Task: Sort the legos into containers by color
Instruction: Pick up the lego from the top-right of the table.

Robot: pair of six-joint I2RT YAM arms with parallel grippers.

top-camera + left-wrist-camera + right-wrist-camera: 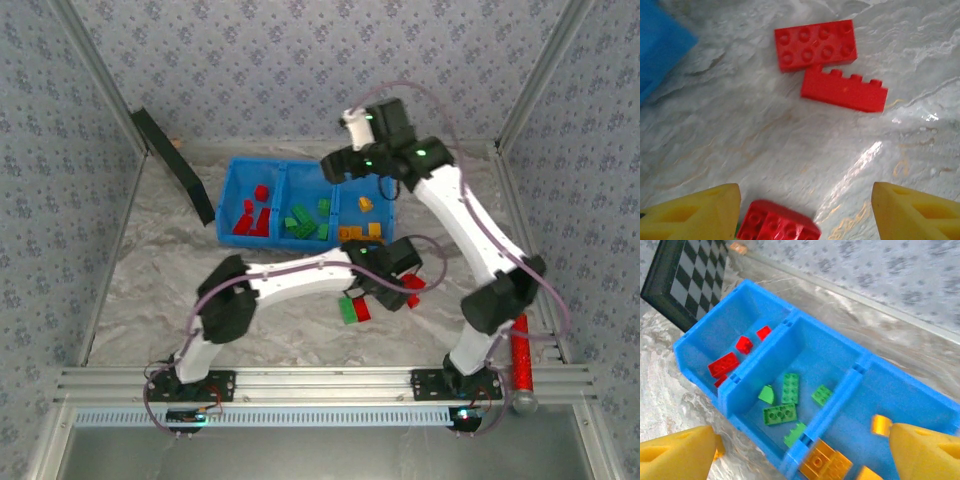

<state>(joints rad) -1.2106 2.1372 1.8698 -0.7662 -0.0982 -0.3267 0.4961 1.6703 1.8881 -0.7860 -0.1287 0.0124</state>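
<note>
The blue bin (232, 196) has three containers: red legos (252, 222) in the left one, green legos (305, 222) in the middle, orange legos (364, 204) in the right. My right gripper (342, 168) hovers open above the bin (705, 335), its jaws wide over the green legos (789, 388) and orange legos (826, 461); nothing is held. My left gripper (385, 295) stands open low over the table. A red lego (777, 226) lies by its left finger (695, 212). Two more red legos (815, 45) (844, 91) lie ahead of it.
A green lego (349, 311) lies beside a red lego on the table under the left arm. A dark checkered board (175, 165) leans at the bin's left. A red cylinder (520, 350) lies by the right arm's base. The bin corner (660, 45) is near the left gripper.
</note>
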